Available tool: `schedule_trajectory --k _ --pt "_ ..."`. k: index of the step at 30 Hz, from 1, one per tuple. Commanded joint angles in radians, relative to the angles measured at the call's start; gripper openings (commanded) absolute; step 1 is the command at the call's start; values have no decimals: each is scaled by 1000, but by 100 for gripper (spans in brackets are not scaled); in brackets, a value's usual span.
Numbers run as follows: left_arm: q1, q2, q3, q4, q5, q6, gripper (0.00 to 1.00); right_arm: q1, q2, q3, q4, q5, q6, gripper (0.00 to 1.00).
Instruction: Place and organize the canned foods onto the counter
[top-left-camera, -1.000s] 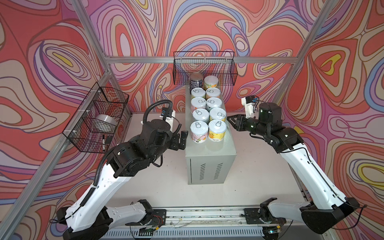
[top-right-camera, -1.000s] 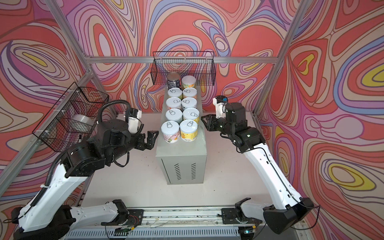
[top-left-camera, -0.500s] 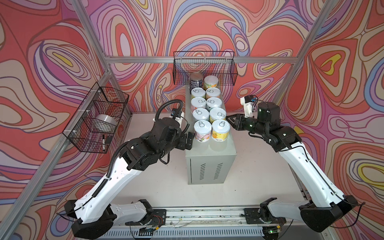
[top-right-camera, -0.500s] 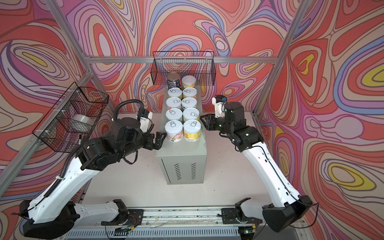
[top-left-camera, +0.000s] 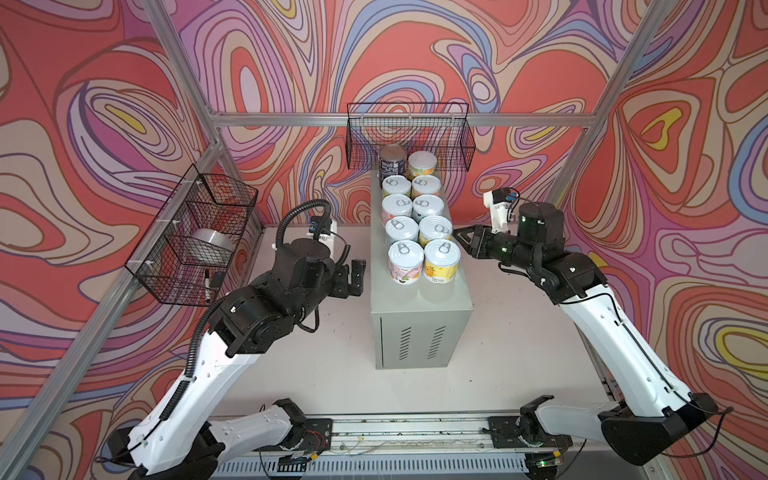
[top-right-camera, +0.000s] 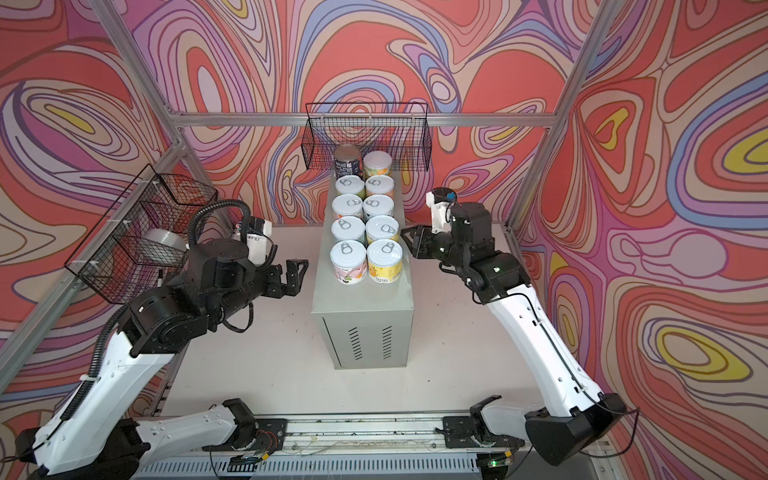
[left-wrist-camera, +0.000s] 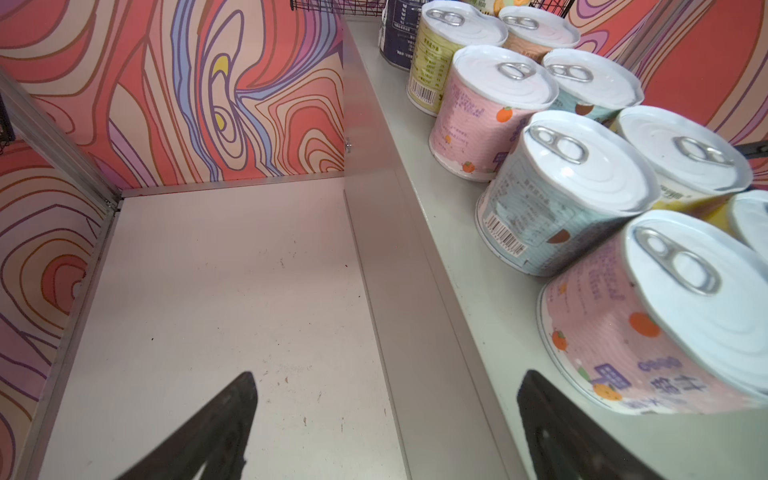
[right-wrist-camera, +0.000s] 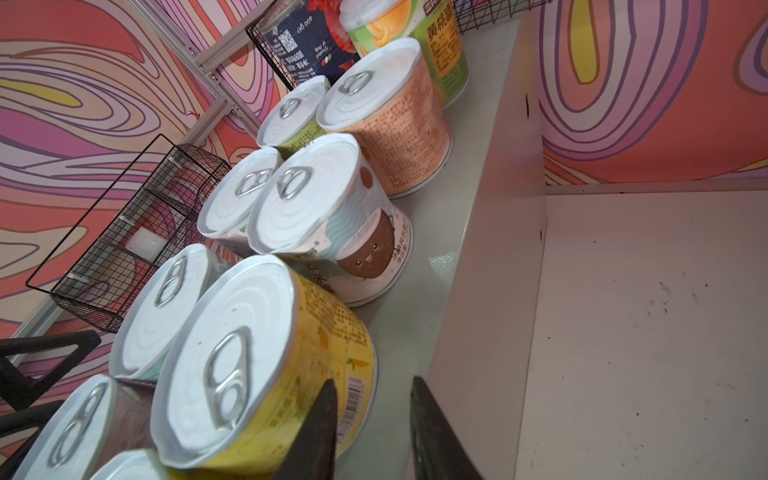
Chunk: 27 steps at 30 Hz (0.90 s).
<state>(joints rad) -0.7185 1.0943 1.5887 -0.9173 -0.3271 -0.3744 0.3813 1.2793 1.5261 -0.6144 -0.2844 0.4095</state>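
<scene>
In both top views ten cans (top-left-camera: 398, 206) stand upright in two files of five on the worktop (top-left-camera: 419, 295), running from its far edge forward, with the front end bare. The left fingers (top-left-camera: 358, 272) were pressed up to the pink can (top-left-camera: 406, 264) at the front half a second ago. They are now drawn back off the left edge and spread wide, holding nothing. The front pair has shifted slightly toward the right edge. The right fingers (top-left-camera: 460, 236) are partly open and empty, just off the right edge near the yellow can (top-left-camera: 435, 229) in the second row.

The left wrist view shows the left fingers (left-wrist-camera: 216, 432) wide apart, with the pink can (left-wrist-camera: 665, 324) near one of them and released.

The right wrist view shows the right fingers (right-wrist-camera: 316, 432) slightly apart beside the yellow can (right-wrist-camera: 257, 353); whether they touch it I cannot tell.

Every can seems placed, so I judge that only final straightening remains.
</scene>
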Motion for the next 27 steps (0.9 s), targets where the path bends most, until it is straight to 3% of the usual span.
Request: schedule_trajectory --k 1,7,10,13,15,17,21,24,27 --pt "11 0 -20 -31 -25 1 98 5 -19 7 -7 47 11 30" --pt "28 -28 -68 -2 -93 5 100 4 -80 -16 -77 242 -24 34" --pt "49 -68 -150 87 -168 20 100 -60 -90 -73 -62 200 -49 51" --pt "145 -107 -255 202 -171 16 100 -196 -77 -152 -15 79 -7 76" --pt "219 -141 -348 320 -141 33 100 -249 -78 -205 39 98 -4 88" --pt "272 -161 -459 455 -159 65 100 -256 -81 -256 87 193 -18 98" --pt "353 -123 -688 786 -181 143 100 -256 -83 -481 342 380 -1 98" --pt "378 -69 -818 964 -218 172 100 -257 -90 -673 592 396 -6 98" --pt "399 -39 -924 1093 -264 230 100 -256 -105 -791 729 411 -17 98"
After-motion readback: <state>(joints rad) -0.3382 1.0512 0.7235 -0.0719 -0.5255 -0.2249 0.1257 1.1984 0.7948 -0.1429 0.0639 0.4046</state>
